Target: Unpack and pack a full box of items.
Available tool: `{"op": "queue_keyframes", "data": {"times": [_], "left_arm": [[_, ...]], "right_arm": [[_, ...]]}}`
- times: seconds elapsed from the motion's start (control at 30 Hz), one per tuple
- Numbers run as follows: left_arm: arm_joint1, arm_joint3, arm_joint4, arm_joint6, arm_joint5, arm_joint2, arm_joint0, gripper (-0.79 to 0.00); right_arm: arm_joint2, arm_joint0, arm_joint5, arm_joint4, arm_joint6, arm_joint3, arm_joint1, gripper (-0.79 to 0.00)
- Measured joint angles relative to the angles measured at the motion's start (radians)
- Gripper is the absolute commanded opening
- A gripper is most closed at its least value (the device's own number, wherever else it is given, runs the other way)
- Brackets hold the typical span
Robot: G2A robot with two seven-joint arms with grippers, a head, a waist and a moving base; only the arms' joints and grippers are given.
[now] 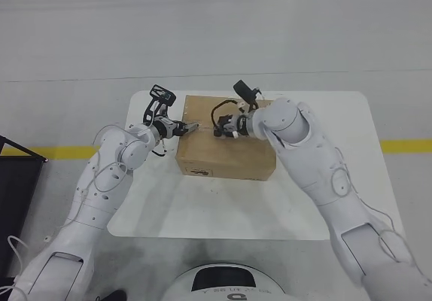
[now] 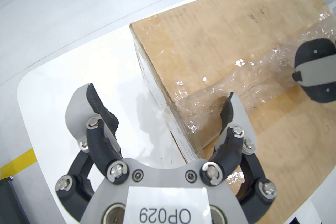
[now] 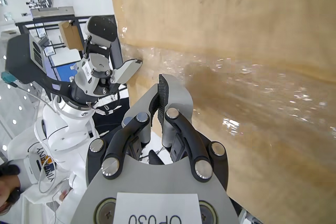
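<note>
Bare white desk (image 1: 223,211) lies in front of the cardboard box (image 1: 227,150), which stands shut with clear tape (image 2: 236,83) along its top seam. At the box's left edge the left end effector (image 2: 160,93) is spread open, one finger (image 2: 228,109) over the tape's end and the other beside the box. Farther along the tape, over the box's top, the right end effector (image 3: 160,89) has its fingers pressed together.

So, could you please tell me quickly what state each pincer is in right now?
Left pincer: open, holding nothing, at the box edge.
Right pincer: closed, nothing seen in it.
</note>
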Motion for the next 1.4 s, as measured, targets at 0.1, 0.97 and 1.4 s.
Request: {"op": "queue_keyframes", "data": {"times": [0.1,0.97,1.4], "left_arm": [[0.000,0.000,0.000,0.000,0.000,0.000,0.000,0.000],[0.000,0.000,0.000,0.000,0.000,0.000,0.000,0.000],[0.000,0.000,0.000,0.000,0.000,0.000,0.000,0.000]], "right_arm": [[-0.037,0.050,-0.016,0.032,-0.010,0.082,-0.017,-0.785],[0.062,0.030,-0.007,0.039,0.026,0.111,0.025,-0.785],[0.186,-0.100,0.039,-0.015,0.060,-0.046,0.084,-0.785]]}}
